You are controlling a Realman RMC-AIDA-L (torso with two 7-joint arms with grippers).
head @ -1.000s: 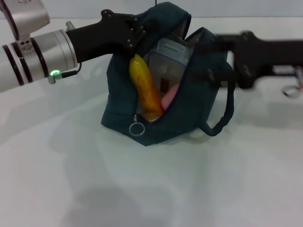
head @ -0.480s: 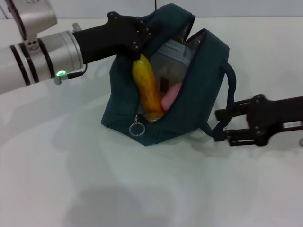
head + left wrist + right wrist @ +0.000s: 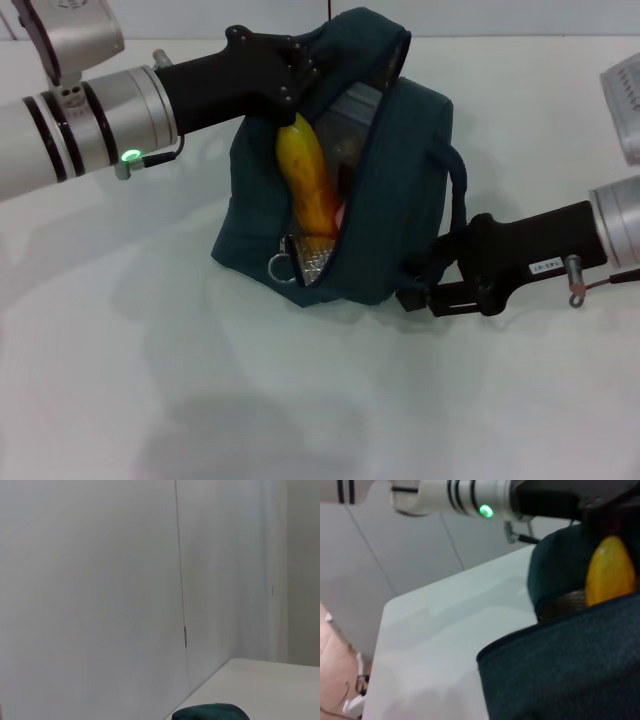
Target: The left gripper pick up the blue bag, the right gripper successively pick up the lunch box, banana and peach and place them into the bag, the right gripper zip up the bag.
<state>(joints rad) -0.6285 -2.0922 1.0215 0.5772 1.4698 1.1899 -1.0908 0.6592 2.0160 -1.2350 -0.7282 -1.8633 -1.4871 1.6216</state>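
Note:
The blue bag (image 3: 395,200) stands mid-table with its zipper open. My left gripper (image 3: 298,72) is shut on its top left rim and holds it up. Inside, the banana (image 3: 305,180) stands upright. The lunch box (image 3: 345,118) shows behind it, and only a sliver of the peach (image 3: 340,214) is visible. The metal ring pull (image 3: 278,267) hangs at the low front end of the zipper. My right gripper (image 3: 418,285) is open and low at the bag's right side, pressing on the fabric by the handle (image 3: 455,205). The right wrist view shows the bag wall (image 3: 570,670) and the banana (image 3: 610,575).
A white table (image 3: 300,400) stretches around the bag. The left arm (image 3: 90,120) reaches in from the left, and also shows in the right wrist view (image 3: 460,495). The left wrist view shows a wall and the bag's top (image 3: 210,712).
My right arm has swung down from beside the bag's top to its lower right side. The bag's right wall has moved left, narrowing the opening and hiding most of the peach.

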